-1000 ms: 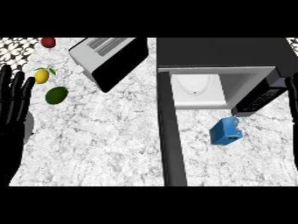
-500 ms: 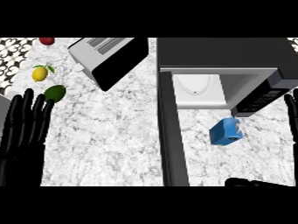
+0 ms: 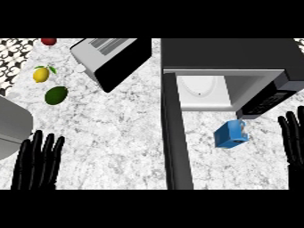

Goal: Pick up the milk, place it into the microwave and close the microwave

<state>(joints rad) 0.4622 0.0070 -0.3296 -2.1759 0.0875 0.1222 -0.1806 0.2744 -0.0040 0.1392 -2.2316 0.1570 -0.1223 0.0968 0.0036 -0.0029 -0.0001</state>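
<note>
Milk [image 3: 231, 135] (boxy blue carton) on speckled marble counter [image 3: 115, 133].

Blue milk [image 3: 231, 134] stands on counter before open microwave [image 3: 233, 71]

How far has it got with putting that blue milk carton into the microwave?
Barely started. Done: the microwave already stands open, its door swung out over the counter. In hand: nothing; the milk carton sits on the counter in front of the opening, and the right hand is open beside it, not touching. The left hand is open too. Left: grasping, placing inside, closing the door.
</note>
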